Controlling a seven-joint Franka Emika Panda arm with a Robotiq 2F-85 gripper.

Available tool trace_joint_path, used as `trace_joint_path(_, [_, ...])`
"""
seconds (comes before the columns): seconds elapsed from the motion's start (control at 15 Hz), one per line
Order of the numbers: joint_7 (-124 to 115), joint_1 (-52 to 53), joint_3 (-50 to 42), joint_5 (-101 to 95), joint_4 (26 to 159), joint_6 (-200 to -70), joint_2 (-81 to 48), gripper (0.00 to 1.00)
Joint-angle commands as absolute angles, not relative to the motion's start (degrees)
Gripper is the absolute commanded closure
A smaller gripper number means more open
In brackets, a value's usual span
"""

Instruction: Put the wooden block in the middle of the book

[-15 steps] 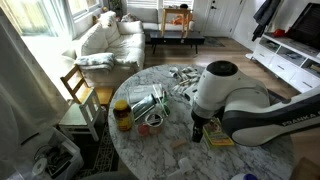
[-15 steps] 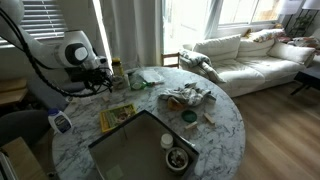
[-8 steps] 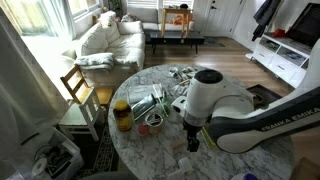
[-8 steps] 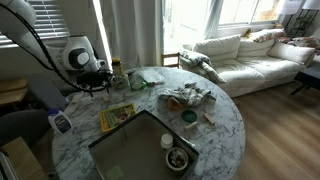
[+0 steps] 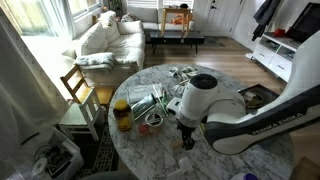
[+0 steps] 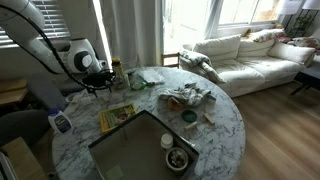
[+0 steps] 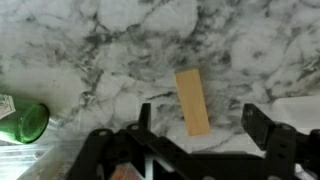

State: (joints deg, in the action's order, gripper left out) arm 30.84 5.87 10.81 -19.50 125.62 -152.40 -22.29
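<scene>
The wooden block [image 7: 192, 100] is a pale, narrow bar lying flat on the marble table, seen in the wrist view. My gripper [image 7: 200, 122] hovers right over it, open and empty. The block's near end lies between the two black fingers [image 7: 256, 122], touching neither. In both exterior views the gripper [image 5: 188, 139] [image 6: 96, 86] points down at the table. The book [image 6: 118, 116], with a yellow-green cover, lies flat near the table edge, a short way from the gripper. In the exterior view that shows the arm from behind, the arm hides the book.
A green bottle [image 7: 24, 122] lies to the left of the gripper. A jar with a yellow lid [image 5: 122, 117] and shiny metal items [image 5: 146, 103] sit nearby. A dark tray [image 6: 140, 150], a small bowl [image 6: 177, 158] and a white bottle [image 6: 60, 122] are on the round marble table [image 6: 225, 125].
The arm has shifted a little sideways and down, and now covers the book in one exterior view. The gripper is still open but starting to close.
</scene>
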Motion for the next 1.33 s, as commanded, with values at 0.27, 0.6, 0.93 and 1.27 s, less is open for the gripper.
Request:
trace_joint_path(0.27, [32.5, 6.3, 10.9, -22.1, 122.1, -154.0, -26.5, 0.02])
trace_joint_path(0.6, [33.2, 7.2, 10.9, -23.1, 121.2, -154.3, -28.0, 0.00])
trace_joint_path(0.93, [31.9, 9.4, 8.0, -28.2, 120.2, -155.4, -28.9, 0.43])
trace_joint_path(1.27, [32.9, 8.8, 7.8, -28.4, 119.7, -154.0, -29.6, 0.81])
